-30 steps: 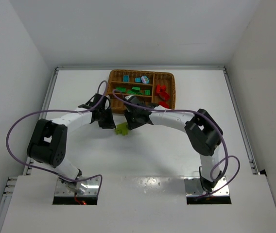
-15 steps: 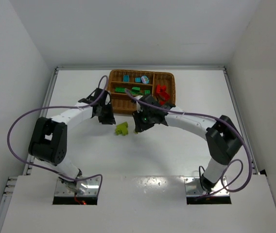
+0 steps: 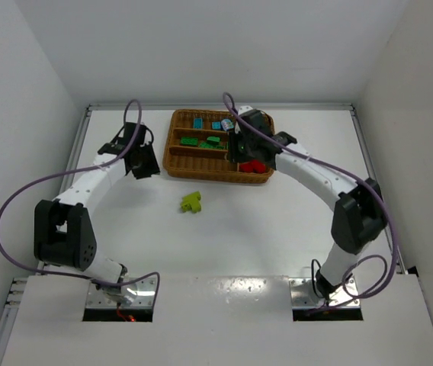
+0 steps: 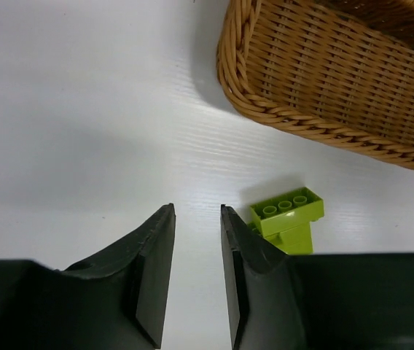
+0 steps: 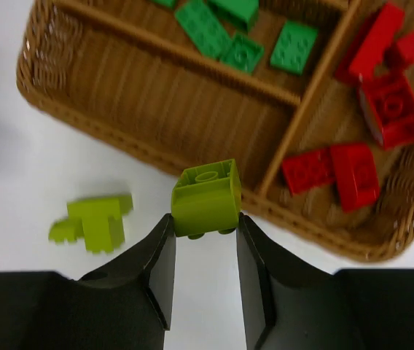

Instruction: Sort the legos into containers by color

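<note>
My right gripper (image 5: 204, 219) is shut on a lime-yellow brick (image 5: 207, 195) and holds it above the near rim of the wicker tray (image 5: 83, 120). In the top view this gripper (image 3: 240, 147) hangs over the tray's (image 3: 201, 174) right part. Another lime-yellow piece (image 3: 193, 202) lies on the table in front of the tray. It also shows in both wrist views (image 5: 94, 221) (image 4: 287, 219). My left gripper (image 3: 142, 163) is left of the tray, its jaws (image 4: 196, 219) slightly apart with nothing between them.
Green bricks (image 3: 209, 141) (image 5: 214, 29) lie in the middle long slot, blue ones (image 3: 201, 122) in the far slot, red ones (image 3: 251, 165) (image 5: 353, 171) in the crosswise right slot. White walls enclose the table (image 3: 125, 229).
My right gripper has lifted from the table by the lime pieces and moved back over the tray with one lime brick in it. My left arm has swung left, away from the remaining piece.
</note>
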